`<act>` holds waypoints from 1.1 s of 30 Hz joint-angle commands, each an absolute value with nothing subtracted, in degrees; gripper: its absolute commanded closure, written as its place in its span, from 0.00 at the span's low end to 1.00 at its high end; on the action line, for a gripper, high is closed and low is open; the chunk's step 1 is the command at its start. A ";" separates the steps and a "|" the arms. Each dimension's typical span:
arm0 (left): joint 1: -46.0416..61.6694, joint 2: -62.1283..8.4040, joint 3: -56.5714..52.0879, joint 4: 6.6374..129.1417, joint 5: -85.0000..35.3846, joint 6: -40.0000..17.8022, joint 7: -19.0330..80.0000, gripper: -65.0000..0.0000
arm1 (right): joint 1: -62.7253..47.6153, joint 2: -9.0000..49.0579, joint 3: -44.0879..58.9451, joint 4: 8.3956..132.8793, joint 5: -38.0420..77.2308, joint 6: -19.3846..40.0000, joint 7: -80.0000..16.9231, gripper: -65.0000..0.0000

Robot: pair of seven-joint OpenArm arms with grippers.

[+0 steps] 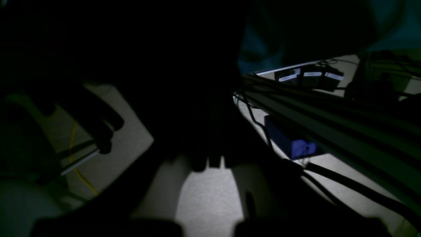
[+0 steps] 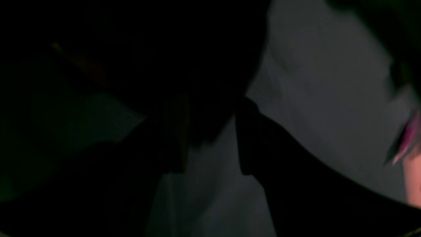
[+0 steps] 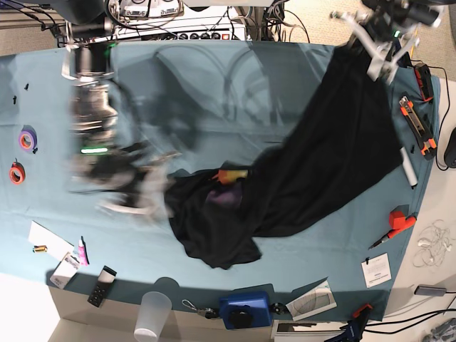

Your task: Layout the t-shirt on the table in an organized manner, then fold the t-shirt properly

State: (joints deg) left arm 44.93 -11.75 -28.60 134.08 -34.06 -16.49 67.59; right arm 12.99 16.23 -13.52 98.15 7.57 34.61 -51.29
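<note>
The black t-shirt (image 3: 320,164) is stretched across the teal table (image 3: 214,92). One end is lifted at the far right corner and the rest lies bunched at the front middle, with a bit of orange and purple print (image 3: 228,178) showing. My left gripper (image 3: 374,60) is shut on the raised end. In the left wrist view its fingertips (image 1: 208,164) are pinched together under dark cloth. My right gripper (image 3: 153,192) is motion-blurred at the bunch's left edge. In the dark right wrist view its jaws (image 2: 210,102) stand apart with black cloth reaching between them.
Purple (image 3: 27,139) and red (image 3: 16,172) tape rolls lie at the left edge. A plastic cup (image 3: 153,313) and a blue box (image 3: 246,310) stand at the front. An orange knife (image 3: 417,125), a white marker (image 3: 408,167) and a red tool (image 3: 401,219) lie at the right.
</note>
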 commanded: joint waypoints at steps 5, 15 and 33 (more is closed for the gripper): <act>45.17 -12.05 -28.91 135.00 -34.52 -17.87 66.35 1.00 | 19.25 16.69 -26.59 98.24 -7.09 26.20 -44.82 0.64; 44.60 -12.05 -28.91 135.00 -34.54 -17.89 65.65 1.00 | 31.31 15.35 -42.33 79.79 -10.76 18.74 -44.38 0.64; 44.56 -12.05 -28.91 135.00 -34.52 -17.89 63.99 1.00 | 31.44 12.25 -42.70 89.08 -15.51 5.04 -56.29 1.00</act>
State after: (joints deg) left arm 44.12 -11.70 -28.64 134.08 -34.13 -17.82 64.82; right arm 29.67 12.47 -43.18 88.09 -14.96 5.48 -57.23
